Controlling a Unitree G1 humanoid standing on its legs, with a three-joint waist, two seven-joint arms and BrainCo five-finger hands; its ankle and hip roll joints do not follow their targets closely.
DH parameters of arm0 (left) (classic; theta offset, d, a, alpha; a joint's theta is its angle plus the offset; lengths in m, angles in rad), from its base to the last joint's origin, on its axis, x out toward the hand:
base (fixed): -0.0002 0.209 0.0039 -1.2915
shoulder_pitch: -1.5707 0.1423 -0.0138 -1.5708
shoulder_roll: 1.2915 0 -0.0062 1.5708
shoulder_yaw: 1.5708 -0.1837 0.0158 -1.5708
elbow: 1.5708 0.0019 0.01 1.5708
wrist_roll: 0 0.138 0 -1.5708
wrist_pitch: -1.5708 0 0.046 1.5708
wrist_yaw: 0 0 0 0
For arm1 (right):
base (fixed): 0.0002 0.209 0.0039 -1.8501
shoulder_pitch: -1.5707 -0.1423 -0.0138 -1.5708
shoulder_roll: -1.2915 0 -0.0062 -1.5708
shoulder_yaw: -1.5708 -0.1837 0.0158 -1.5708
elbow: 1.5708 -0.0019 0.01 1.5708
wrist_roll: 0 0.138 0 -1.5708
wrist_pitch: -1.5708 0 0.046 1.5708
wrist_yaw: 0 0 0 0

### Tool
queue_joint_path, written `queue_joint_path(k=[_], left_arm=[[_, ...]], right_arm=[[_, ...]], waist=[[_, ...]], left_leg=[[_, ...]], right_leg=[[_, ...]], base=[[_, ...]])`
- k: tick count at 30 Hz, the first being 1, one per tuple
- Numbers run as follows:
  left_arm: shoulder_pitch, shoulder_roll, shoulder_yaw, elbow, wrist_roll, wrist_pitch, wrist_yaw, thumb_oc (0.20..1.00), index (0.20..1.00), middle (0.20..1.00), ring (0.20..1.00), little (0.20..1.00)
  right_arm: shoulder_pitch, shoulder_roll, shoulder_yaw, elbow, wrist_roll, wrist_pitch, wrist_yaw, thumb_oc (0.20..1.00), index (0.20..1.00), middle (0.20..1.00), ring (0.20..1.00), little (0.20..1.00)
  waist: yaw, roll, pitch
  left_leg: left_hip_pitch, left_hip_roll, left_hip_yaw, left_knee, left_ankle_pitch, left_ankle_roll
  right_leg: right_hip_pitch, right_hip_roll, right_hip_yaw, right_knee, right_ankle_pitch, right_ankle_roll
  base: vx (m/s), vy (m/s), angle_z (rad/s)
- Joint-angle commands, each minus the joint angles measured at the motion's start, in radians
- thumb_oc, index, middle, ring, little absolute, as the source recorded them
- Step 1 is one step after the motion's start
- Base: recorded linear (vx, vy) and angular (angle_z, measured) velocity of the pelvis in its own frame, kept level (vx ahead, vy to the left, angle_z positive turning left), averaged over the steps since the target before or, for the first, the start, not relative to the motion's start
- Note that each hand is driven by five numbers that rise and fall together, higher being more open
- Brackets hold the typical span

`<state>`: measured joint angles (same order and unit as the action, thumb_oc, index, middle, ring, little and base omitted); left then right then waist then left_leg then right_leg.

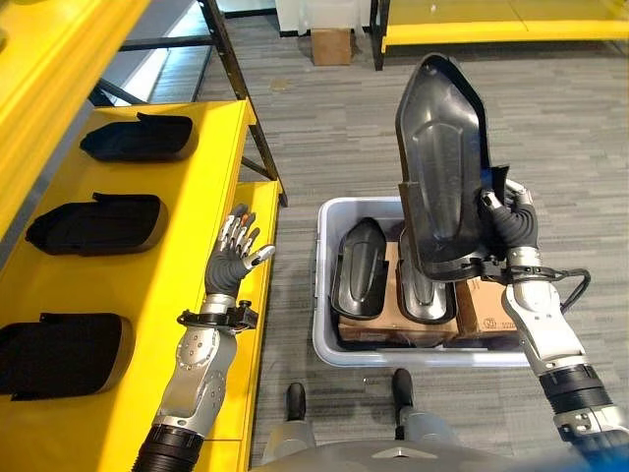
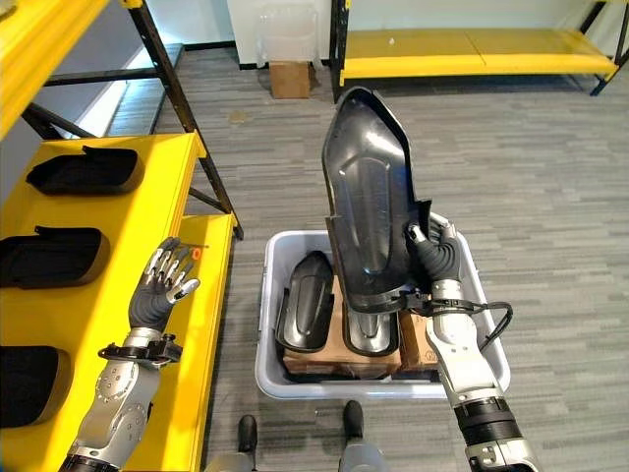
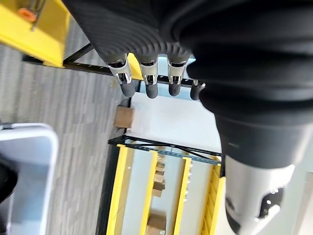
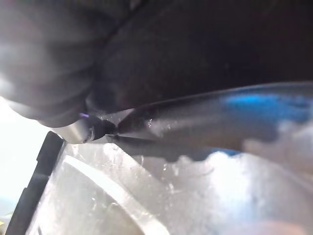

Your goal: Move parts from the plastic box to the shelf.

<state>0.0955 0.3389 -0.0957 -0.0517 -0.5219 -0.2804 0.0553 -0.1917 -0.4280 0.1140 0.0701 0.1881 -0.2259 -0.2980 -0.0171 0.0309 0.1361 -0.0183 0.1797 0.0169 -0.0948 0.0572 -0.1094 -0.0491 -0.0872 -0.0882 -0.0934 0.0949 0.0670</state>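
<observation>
On the left, the yellow shelf [image 1: 201,197] carries three black parts in a row along its surface: one near the far edge [image 1: 138,138], one in the middle [image 1: 96,223] and one at the near end [image 1: 61,354]. They lie apart from one another, each flat on the shelf.

The left hand [image 1: 232,258] hangs above the shelf's right edge, beside a lower yellow ledge [image 1: 257,285], with its fingers straight and spread and nothing in them. In the left wrist view the same fingers [image 3: 149,83] point out in a relaxed row toward the floor and distant racking.

Right of the shelf, on the grey floor [image 1: 344,128], stands the pale plastic box [image 1: 324,295]. A black part [image 1: 360,267] leans inside it near the left wall, and another glossy part [image 1: 423,290] stands next to it, both resting on brown cardboard boxes [image 1: 482,307] within the box.

Above the box's right half, the right hand [image 2: 434,258] is clamped on the right edge of a large black part [image 1: 439,167], which is held upright with its hollow side facing the camera and its narrow end up, lifted clear above the box's contents. A small cardboard box [image 1: 331,45] sits far back on the floor.
</observation>
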Motion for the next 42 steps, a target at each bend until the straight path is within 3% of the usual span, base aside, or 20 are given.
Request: queue_joint_path(k=[1, 6, 10, 12, 15, 18, 19, 20, 22, 24, 26, 27, 29, 31, 32, 37, 39, 42], left_arm=[[-0.056, 0.002, 0.006, 0.015, 0.017, -0.058, 0.030, 1.000, 1.000, 1.000, 1.000, 1.000], [-0.015, -0.005, 0.017, 0.007, 0.025, -0.048, 0.018, 1.000, 1.000, 1.000, 1.000, 1.000], [0.046, -0.011, 0.009, -0.004, -0.004, -0.033, -0.008, 1.000, 1.000, 1.000, 1.000, 1.000], [0.005, -0.005, -0.027, 0.008, -0.012, -0.032, -0.009, 1.000, 1.000, 1.000, 1.000, 1.000], [-0.036, -0.005, -0.050, 0.022, -0.017, -0.044, -0.005, 1.000, 1.000, 1.000, 1.000, 1.000], [-0.050, -0.001, -0.059, 0.018, -0.012, -0.046, -0.011, 1.000, 1.000, 1.000, 1.000, 1.000], [-0.054, -0.004, -0.059, 0.013, -0.007, -0.046, -0.012, 1.000, 1.000, 1.000, 1.000, 1.000], [-0.054, -0.004, -0.059, 0.012, -0.007, -0.045, -0.012, 1.000, 1.000, 1.000, 1.000, 1.000], [-0.079, -0.020, -0.076, 0.027, -0.006, -0.032, -0.012, 1.000, 1.000, 1.000, 1.000, 1.000], [-0.107, -0.031, -0.101, 0.043, -0.010, -0.033, -0.017, 1.000, 1.000, 1.000, 1.000, 1.000], [-0.139, -0.031, -0.129, 0.037, 0.001, -0.033, -0.033, 1.000, 1.000, 1.000, 1.000, 1.000], [-0.161, -0.029, -0.142, 0.027, -0.001, -0.032, -0.040, 1.000, 1.000, 1.000, 1.000, 1.000], [-0.176, -0.023, -0.157, 0.024, 0.005, -0.034, -0.050, 1.000, 1.000, 1.000, 1.000, 1.000], [-0.166, -0.016, -0.152, 0.019, 0.017, -0.035, -0.051, 1.000, 1.000, 1.000, 1.000, 1.000], [-0.164, -0.014, -0.154, 0.017, 0.017, -0.034, -0.051, 1.000, 1.000, 1.000, 1.000, 1.000], [-0.087, 0.003, -0.081, 0.004, 0.031, -0.018, -0.056, 1.000, 1.000, 1.000, 1.000, 1.000], [-0.048, 0.012, -0.050, -0.002, 0.055, -0.010, -0.062, 1.000, 1.000, 1.000, 1.000, 1.000], [-0.015, 0.016, -0.027, -0.009, 0.070, -0.011, -0.068, 1.000, 1.000, 1.000, 1.000, 1.000]], right_arm=[[-0.067, 0.012, -0.001, -0.031, 0.085, -0.107, 0.036, 0.200, 0.200, 0.200, 0.200, 0.200], [-0.050, 0.005, 0.049, -0.085, 0.023, -0.088, 0.065, 0.200, 0.200, 0.200, 0.200, 0.200], [-0.182, 0.008, 0.093, -0.084, 0.054, -0.101, 0.067, 0.200, 0.200, 0.200, 0.200, 0.200], [-0.243, -0.011, 0.102, -0.080, 0.029, -0.102, 0.036, 0.200, 0.200, 0.200, 0.200, 0.200], [-0.278, -0.025, 0.119, -0.072, -0.004, -0.096, 0.011, 0.200, 0.200, 0.200, 0.200, 0.200], [-0.285, -0.009, 0.127, -0.051, -0.029, -0.091, 0.015, 0.200, 0.200, 0.200, 0.200, 0.200], [-0.278, -0.003, 0.123, -0.050, -0.024, -0.092, 0.019, 0.200, 0.200, 0.200, 0.200, 0.200], [-0.278, -0.003, 0.122, -0.050, -0.023, -0.092, 0.019, 0.200, 0.200, 0.200, 0.200, 0.200], [-0.200, -0.029, 0.064, -0.079, -0.043, -0.083, 0.015, 0.200, 0.200, 0.200, 0.200, 0.200], [-0.125, -0.059, 0.006, -0.103, -0.054, -0.079, 0.008, 0.200, 0.200, 0.200, 0.200, 0.200], [-0.044, -0.079, -0.066, -0.132, -0.059, -0.086, -0.005, 0.200, 0.200, 0.200, 0.200, 0.200], [0.001, -0.086, -0.105, -0.150, -0.063, -0.090, -0.012, 0.200, 0.200, 0.200, 0.200, 0.200], [0.051, -0.086, -0.142, -0.149, -0.070, -0.087, -0.020, 0.200, 0.200, 0.200, 0.200, 0.200], [0.091, -0.073, -0.169, -0.145, -0.082, -0.080, -0.022, 0.200, 0.200, 0.200, 0.200, 0.200], [0.095, -0.071, -0.171, -0.147, -0.083, -0.080, -0.022, 0.200, 0.200, 0.200, 0.200, 0.200], [0.160, -0.018, -0.217, -0.135, -0.091, -0.061, -0.019, 0.200, 0.200, 0.200, 0.200, 0.200], [0.185, 0.009, -0.221, -0.128, -0.084, -0.057, -0.004, 0.200, 0.200, 0.200, 0.200, 0.200], [0.208, 0.026, -0.220, -0.114, -0.079, -0.049, 0.009, 0.200, 0.200, 0.200, 0.200, 0.200]], waist=[[0.028, -0.008, -0.090], [0.051, -0.003, -0.107], [0.124, 0.010, -0.079], [0.121, 0.005, -0.042], [0.113, -0.015, -0.011], [0.121, -0.031, -0.017], [0.112, -0.036, -0.023], [0.108, -0.039, -0.024], [0.039, -0.008, -0.055], [0.001, 0.020, -0.066], [-0.027, 0.032, -0.066], [-0.052, 0.033, -0.064], [-0.059, 0.036, -0.060], [-0.053, 0.037, -0.059], [-0.054, 0.034, -0.060], [-0.014, -0.017, -0.058], [0.008, -0.043, -0.058], [0.023, -0.055, -0.061]], left_leg=[[0.072, 0.050, -0.028, 0.036, -0.035, -0.023], [0.066, 0.079, -0.097, 0.059, -0.003, -0.035], [0.017, 0.117, -0.187, 0.055, 0.103, -0.067], [-0.075, 0.078, -0.101, 0.120, 0.127, -0.047], [-0.087, 0.051, -0.031, 0.293, 0.059, -0.026], [-0.019, -0.001, -0.115, 0.486, -0.005, -0.015], [0.003, -0.008, -0.117, 0.565, -0.017, -0.008], [-0.005, -0.013, -0.121, 0.569, -0.014, -0.006], [0.112, 0.101, -0.014, 0.441, 0.011, -0.004], [0.183, 0.142, 0.033, 0.319, 0.048, -0.025], [0.175, 0.148, 0.100, 0.239, 0.026, -0.033], [0.176, 0.173, 0.176, 0.217, 0.011, -0.048], [0.192, 0.174, 0.237, 0.166, -0.006, -0.061], [0.217, 0.159, 0.256, 0.117, -0.042, -0.058], [0.218, 0.156, 0.255, 0.116, -0.043, -0.055], [0.182, 0.068, 0.227, 0.113, -0.157, -0.009], [0.165, 0.026, 0.200, 0.108, -0.181, 0.009], [0.155, 0.000, 0.180, 0.090, -0.185, 0.019]], right_leg=[[-0.008, -0.027, -0.025, 0.136, -0.109, 0.041], [0.047, 0.013, -0.062, 0.138, -0.147, 0.008], [0.083, 0.074, -0.128, 0.106, -0.162, -0.028], [0.064, 0.041, -0.190, 0.099, -0.151, -0.031], [0.022, 0.004, -0.215, 0.114, -0.123, -0.037], [-0.017, -0.009, -0.227, 0.130, -0.110, -0.043], [-0.029, -0.013, -0.242, 0.138, -0.111, -0.047], [-0.032, -0.018, -0.246, 0.139, -0.109, -0.046], [-0.065, -0.022, -0.321, 0.187, -0.136, -0.039], [-0.092, -0.043, -0.365, 0.229, -0.141, -0.029], [-0.102, -0.079, -0.411, 0.248, -0.131, -0.012], [-0.108, -0.105, -0.427, 0.261, -0.133, 0.004], [-0.107, -0.135, -0.457, 0.268, -0.117, 0.020], [-0.102, -0.165, -0.484, 0.283, -0.094, 0.040], [-0.100, -0.169, -0.485, 0.284, -0.092, 0.043], [-0.059, -0.275, -0.517, 0.252, 0.007, 0.107], [-0.029, -0.306, -0.536, 0.229, 0.043, 0.131], [-0.007, -0.326, -0.557, 0.212, 0.067, 0.146]], base=[[0.00, -0.088, 0.35], [-0.01, -0.126, 0.41], [-0.10, -0.233, 0.48], [-0.29, -0.034, 0.65], [-0.21, -0.071, 1.11], [-0.12, -0.054, 0.16], [-0.09, -0.033, 0.12], [-0.09, 0.029, 0.12], [-0.06, 0.144, 0.44], [-0.06, 0.179, 0.97], [-0.07, 0.152, 0.95], [-0.03, 0.150, 1.21], [-0.03, 0.155, 1.48], [-0.02, 0.129, 0.72], [0.00, 0.148, 0.32], [0.00, 0.160, 0.25], [0.00, 0.138, 0.42], [0.00, 0.090, 0.38]])
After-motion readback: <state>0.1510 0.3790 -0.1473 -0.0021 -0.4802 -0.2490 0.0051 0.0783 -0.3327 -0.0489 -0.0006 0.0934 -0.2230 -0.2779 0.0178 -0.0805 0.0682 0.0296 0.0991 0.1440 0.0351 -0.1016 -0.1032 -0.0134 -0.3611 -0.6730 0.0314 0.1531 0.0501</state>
